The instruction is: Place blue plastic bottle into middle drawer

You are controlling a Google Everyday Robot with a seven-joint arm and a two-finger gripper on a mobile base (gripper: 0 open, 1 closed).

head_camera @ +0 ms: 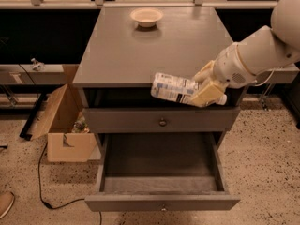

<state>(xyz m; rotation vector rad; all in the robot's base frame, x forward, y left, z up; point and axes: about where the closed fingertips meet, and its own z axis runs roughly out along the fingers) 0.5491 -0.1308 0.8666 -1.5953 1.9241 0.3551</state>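
Lab: speckled floor, cardboard box, cable; gripper at cabinet front.

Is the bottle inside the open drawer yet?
No, the gripper holds the bottle on its side in the air at the front edge of the cabinet, higher than the open drawer.
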